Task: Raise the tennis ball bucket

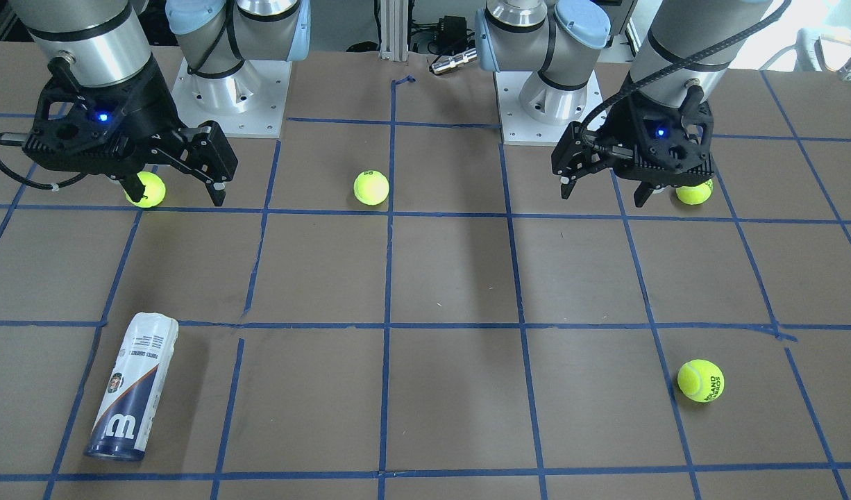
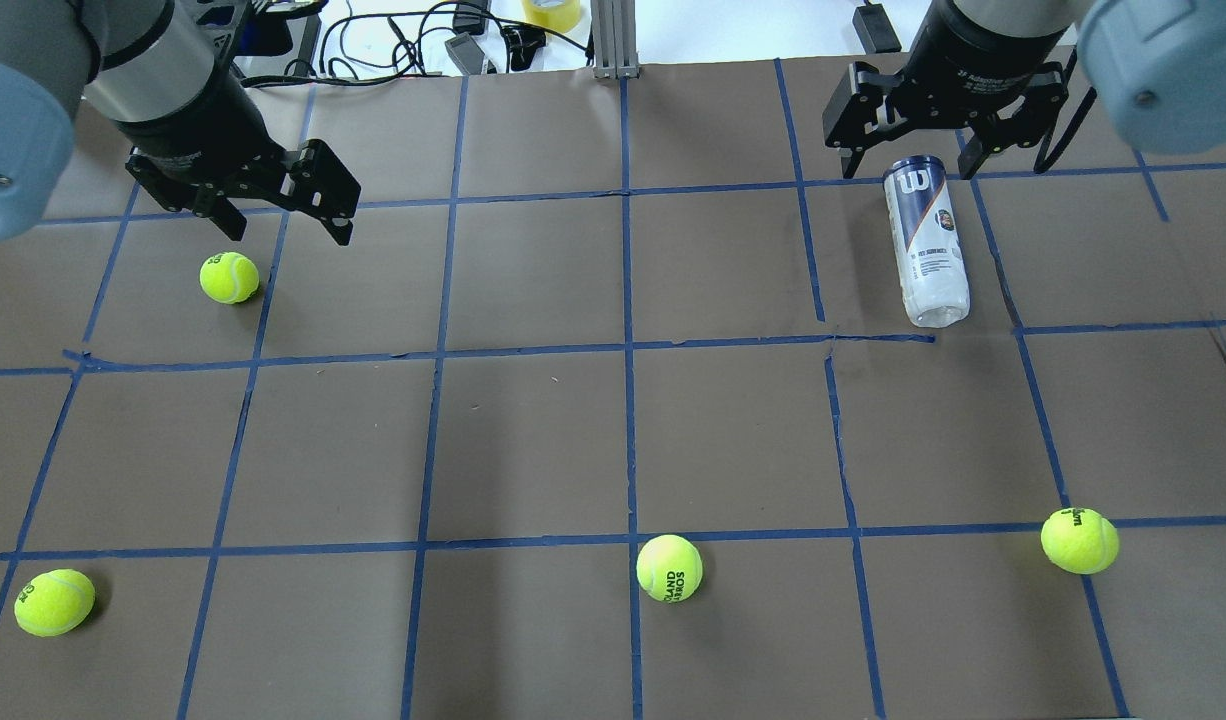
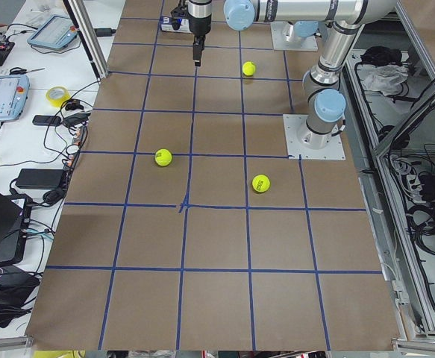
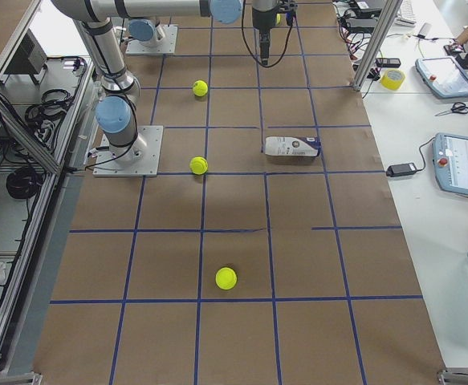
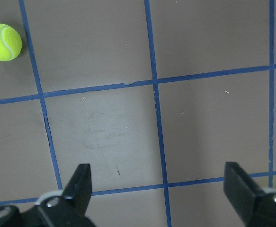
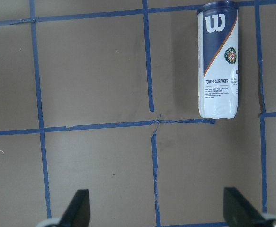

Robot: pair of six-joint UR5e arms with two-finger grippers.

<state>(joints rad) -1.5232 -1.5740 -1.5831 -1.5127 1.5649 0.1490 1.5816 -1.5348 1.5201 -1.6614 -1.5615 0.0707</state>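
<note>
Tennis ball bucket (image 1: 132, 389) lay on its side on the table (image 1: 453, 278), navy end nearest, untouched – beyond it right gripper (image 1: 175, 193) hovered, fingers apart – left gripper (image 1: 604, 198) too, fingers apart.

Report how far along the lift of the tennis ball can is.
Done: nothing. The white-and-navy cylindrical tennis ball can lies on its side on the brown table, untouched. In hand: nothing; the right gripper and left gripper are open, empty, clear of it. Remaining: reach, grasp, lift.
</note>
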